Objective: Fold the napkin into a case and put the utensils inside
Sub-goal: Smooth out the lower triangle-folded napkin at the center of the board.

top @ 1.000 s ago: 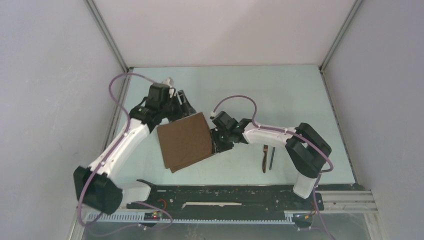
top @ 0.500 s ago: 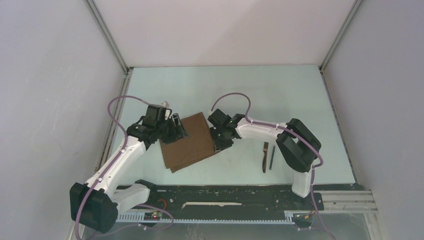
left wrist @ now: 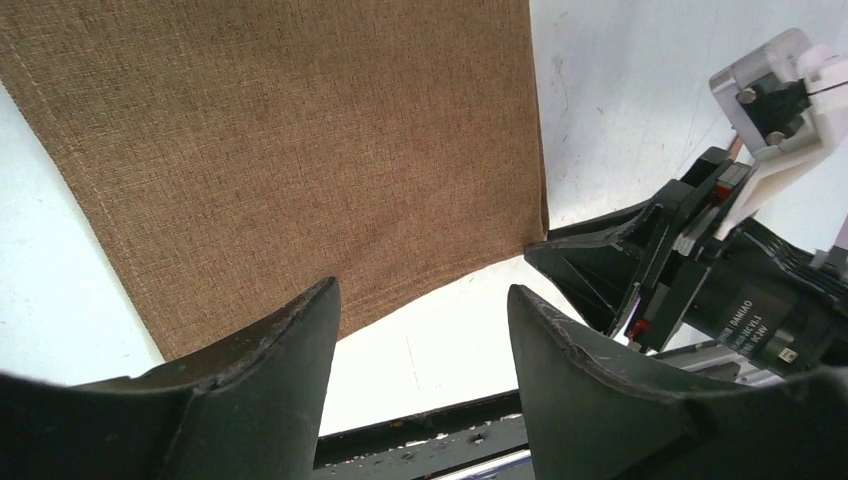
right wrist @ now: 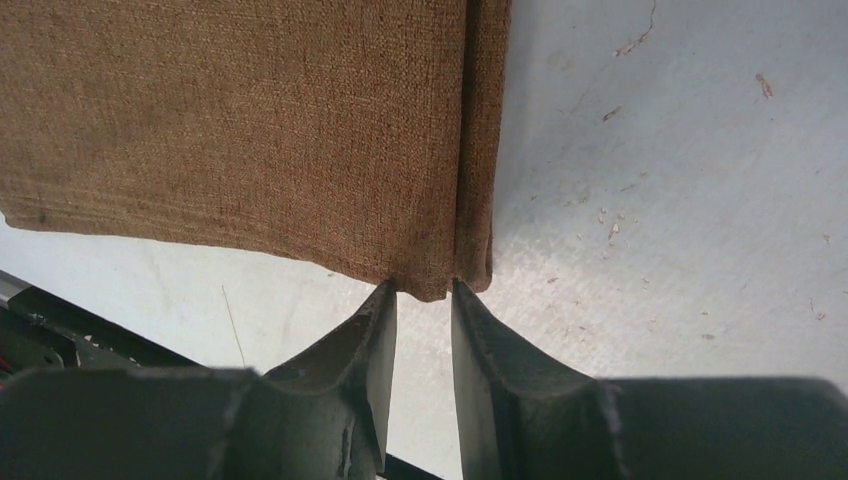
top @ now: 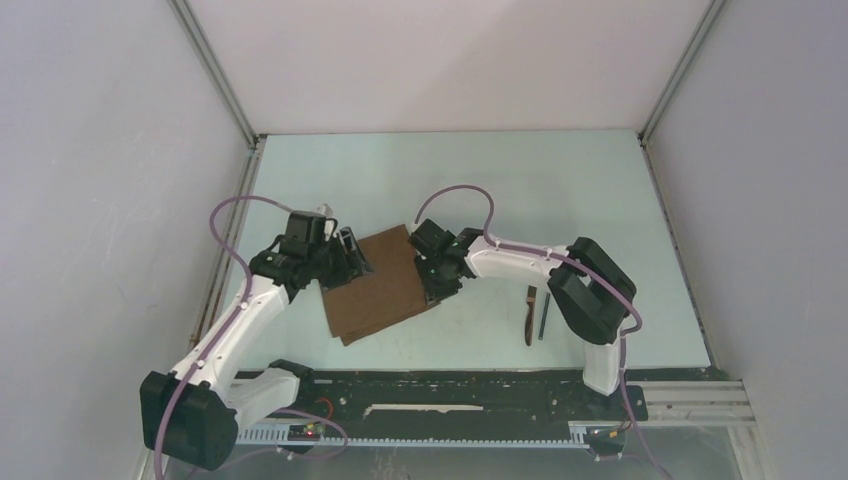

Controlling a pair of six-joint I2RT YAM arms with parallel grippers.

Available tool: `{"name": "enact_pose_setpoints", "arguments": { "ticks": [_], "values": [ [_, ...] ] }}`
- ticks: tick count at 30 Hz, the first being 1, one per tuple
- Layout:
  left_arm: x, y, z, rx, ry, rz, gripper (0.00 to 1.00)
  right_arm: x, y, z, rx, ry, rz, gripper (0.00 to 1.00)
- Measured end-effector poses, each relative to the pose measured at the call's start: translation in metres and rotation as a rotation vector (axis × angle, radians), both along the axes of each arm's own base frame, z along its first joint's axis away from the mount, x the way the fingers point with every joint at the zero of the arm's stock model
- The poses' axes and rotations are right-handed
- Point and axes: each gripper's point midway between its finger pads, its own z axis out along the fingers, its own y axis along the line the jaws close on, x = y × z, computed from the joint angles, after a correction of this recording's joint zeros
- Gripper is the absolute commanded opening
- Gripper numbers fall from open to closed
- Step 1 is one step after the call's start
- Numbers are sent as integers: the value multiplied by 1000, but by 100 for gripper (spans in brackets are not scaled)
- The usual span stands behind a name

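I am hovering my left claw (left wrist: 420, 292) part open over the plain brown fabric napkin (top: 372, 285), lying partly folded mid-table. My right claw (right wrist: 422, 290) is sitting narrow at its doubled corner; I cannot tell if it grips. No case is showing yet, and the two slender utensils (top: 535, 315), a wooden-handled knife and a dark piece, are lying well apart to its right.

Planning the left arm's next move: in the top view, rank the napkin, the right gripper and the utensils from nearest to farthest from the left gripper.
From the left gripper:
1. napkin: directly beside it, the gripper at its left edge.
2. right gripper: across the napkin, at its right edge.
3. utensils: farthest, lying apart to the right, beyond the right gripper.
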Motion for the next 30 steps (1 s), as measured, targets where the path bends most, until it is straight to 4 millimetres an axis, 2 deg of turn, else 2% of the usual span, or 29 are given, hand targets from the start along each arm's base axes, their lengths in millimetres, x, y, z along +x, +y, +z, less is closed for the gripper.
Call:
{"name": "enact_pose_setpoints", "arguments": {
  "ticks": [3,7,8,11,12,25,30],
  "values": [
    [1,2,3,-4,-13,9,69,0,1,-4,-6,5,4,28],
    [1,3,7,-10,-26,13,68,0,1,-8,-11,15,10,30],
    [1,3,7,-11,-27,14,69,0,1,-7,-10,14,11,27],
    [1,4,7,-12,-27,15,68,3,2,-5,-2,13,15,3],
    [1,4,7,-12,-27,15,69,3,2,-5,-1,12,17,0],
    [1,9,9,-12,-27,32,69,5,-6,9,36,46,19,0],
    [2,11,6,-10,-17,35,69,5,-15,4,41,70,14,0]
  ]
}}
